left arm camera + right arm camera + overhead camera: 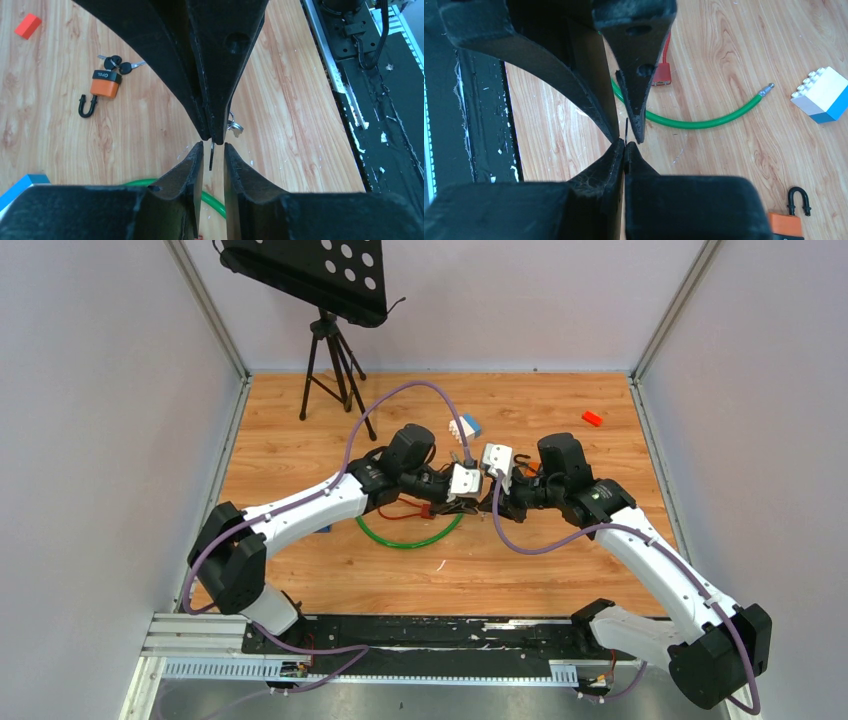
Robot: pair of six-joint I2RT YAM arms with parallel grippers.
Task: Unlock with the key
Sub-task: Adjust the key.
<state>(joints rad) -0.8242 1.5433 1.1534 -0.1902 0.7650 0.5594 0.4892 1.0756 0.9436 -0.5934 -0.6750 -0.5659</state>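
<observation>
Right tool (pixel 625 149) pinched shut on key (pixel 212 157); blade pokes out between fingers of left tool (pixel 212 150), which is narrow, not closed; can't tell if it touches the blade; tools tip to tip above bench (pixel 290 100); orange padlock (pixel 105 84) lies flat on bench, well apart; spare keys (pixel 119 64) just beside it; green cable (pixel 704 120) below tools.

- The left gripper (pixel 213 150) and right gripper (pixel 624 147) meet tip to tip over the middle of the table (pixel 470 585), barring each other; the right's pinched key (pixel 211 159) fills the left's narrow finger gap.
- A tripod (pixel 326 335) blocks the far-left corner.
- A green cable (pixel 694 123) loops just left of middle.
- A blue-and-white block (pixel 466 426) sits by the far edge; a red block (pixel 592 418) lies toward the far-right corner, a padlock just behind the grippers.
- Bare wood along the near and right edges leaves open passage.
</observation>
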